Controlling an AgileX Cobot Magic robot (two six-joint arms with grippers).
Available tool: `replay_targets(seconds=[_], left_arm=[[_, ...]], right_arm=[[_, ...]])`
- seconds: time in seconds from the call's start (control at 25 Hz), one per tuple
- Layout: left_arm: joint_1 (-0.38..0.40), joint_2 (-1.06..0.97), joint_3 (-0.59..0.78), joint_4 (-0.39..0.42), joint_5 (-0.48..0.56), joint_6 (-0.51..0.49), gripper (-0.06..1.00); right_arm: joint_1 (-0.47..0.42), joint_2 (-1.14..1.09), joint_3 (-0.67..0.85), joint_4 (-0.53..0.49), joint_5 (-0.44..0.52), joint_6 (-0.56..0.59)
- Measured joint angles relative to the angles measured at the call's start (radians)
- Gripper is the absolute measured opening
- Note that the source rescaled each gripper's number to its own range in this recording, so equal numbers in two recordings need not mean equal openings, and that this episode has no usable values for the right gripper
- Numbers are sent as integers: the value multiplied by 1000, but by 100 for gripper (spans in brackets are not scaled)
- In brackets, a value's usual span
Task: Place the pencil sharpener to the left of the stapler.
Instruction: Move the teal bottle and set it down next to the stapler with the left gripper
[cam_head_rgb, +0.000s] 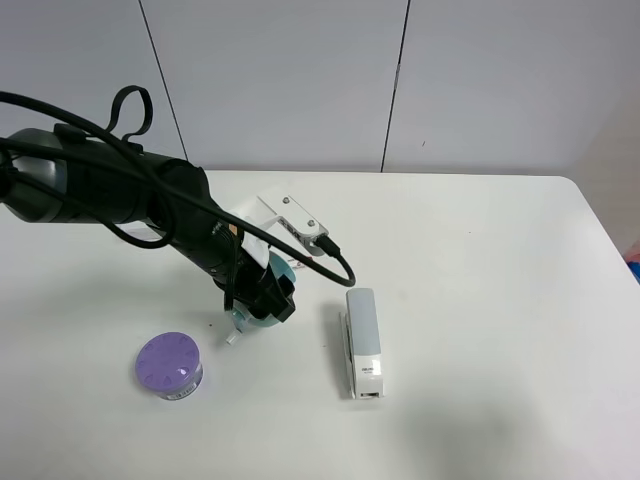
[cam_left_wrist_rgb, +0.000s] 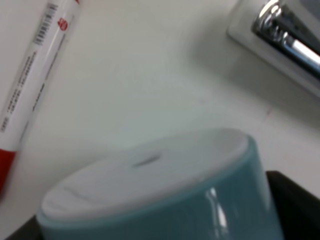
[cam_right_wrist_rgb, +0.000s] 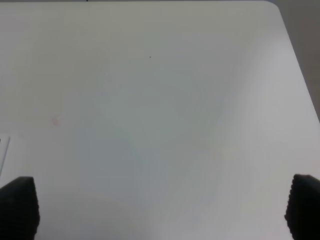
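Nearby, purple disc (cam_head_rgb: 168, 363) and stapler (cam_head_rgb: 363, 340) flanking left hand (cam_head_rgb: 260, 300), pencil sharpener (cam_left_wrist_rgb: 165, 200) in its grip; right hand (cam_right_wrist_rgb: 160, 205) wide.

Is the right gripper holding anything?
No, the right gripper is wide open over the table, with nothing between its fingers.
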Motion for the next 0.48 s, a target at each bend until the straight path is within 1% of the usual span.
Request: replay_targets(seconds=[0.2, 0.32, 0.48], left_arm=[[0, 2, -19, -1, 3, 149, 1], [-2, 2, -20, -1, 24, 228, 1], [-28, 2, -20, -4, 60, 321, 1]], right_arm=[[0, 0, 0, 0, 0, 0], [0, 0, 0, 0, 0, 0], [0, 0, 0, 0, 0, 0]])
